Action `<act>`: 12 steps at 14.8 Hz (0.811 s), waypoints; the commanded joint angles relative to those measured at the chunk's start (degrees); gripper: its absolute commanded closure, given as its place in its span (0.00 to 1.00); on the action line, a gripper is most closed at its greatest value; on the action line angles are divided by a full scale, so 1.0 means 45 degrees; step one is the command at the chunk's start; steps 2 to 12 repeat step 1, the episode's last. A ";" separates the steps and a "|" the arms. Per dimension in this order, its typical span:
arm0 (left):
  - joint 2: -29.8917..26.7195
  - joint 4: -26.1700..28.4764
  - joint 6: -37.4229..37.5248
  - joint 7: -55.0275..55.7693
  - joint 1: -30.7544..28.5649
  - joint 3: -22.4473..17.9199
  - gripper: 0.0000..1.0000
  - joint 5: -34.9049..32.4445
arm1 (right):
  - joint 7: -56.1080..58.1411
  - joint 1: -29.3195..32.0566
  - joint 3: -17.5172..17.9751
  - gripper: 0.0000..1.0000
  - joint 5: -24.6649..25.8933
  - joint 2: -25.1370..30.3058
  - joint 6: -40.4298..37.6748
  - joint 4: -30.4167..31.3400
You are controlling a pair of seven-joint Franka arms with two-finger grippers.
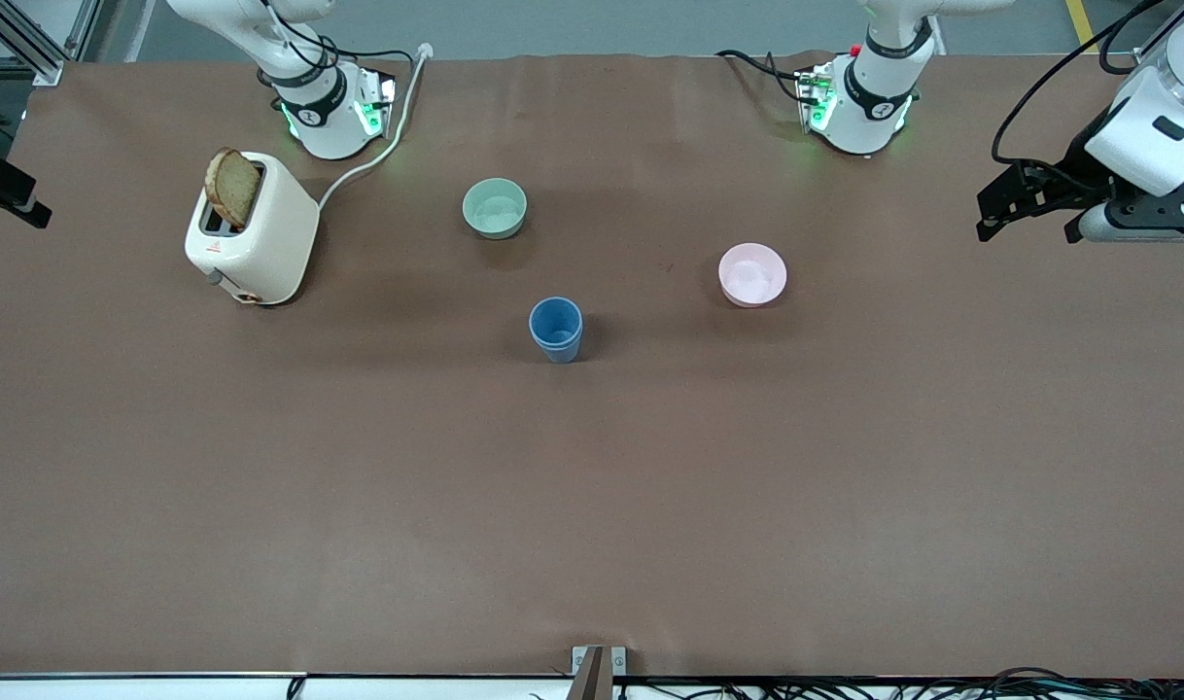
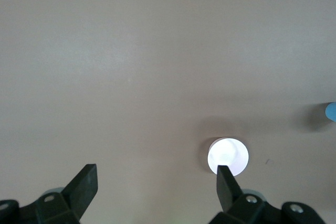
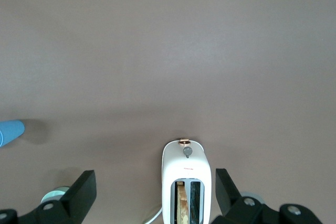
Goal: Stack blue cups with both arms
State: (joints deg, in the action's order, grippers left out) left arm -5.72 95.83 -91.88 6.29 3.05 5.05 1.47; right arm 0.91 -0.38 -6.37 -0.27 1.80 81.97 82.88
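Note:
One blue cup shape (image 1: 556, 329) stands upright near the table's middle, nearer the front camera than both bowls. A paler ring shows inside its rim; I cannot tell whether a second cup is nested in it. Its edge shows in the left wrist view (image 2: 331, 111) and the right wrist view (image 3: 10, 131). My left gripper (image 1: 1031, 216) is open and empty, high over the left arm's end of the table; its wrist view (image 2: 156, 174) shows bare table between the fingers. My right gripper (image 1: 4, 190), open and empty, hangs at the right arm's end, and its wrist view (image 3: 155, 179) looks down on the toaster.
A cream toaster (image 1: 254, 228) with a slice of bread in one slot stands near the right arm's base, its cord running to the table's edge. A pale green bowl (image 1: 495, 207) and a pink bowl (image 1: 751, 274) sit closer to the arms' bases than the cup.

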 commanded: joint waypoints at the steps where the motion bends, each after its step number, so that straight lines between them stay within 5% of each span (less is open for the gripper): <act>1: 0.0158 -0.0339 0.0126 -0.0108 -0.0034 0.0051 0.00 -0.0073 | 0.0072 0.0455 0.0303 0.00 0.0217 0.0343 0.0455 0.0527; 12: 0.0158 -0.0339 0.0126 -0.0108 -0.0034 0.0051 0.00 -0.0073 | 0.0072 0.0455 0.0303 0.00 0.0217 0.0343 0.0455 0.0527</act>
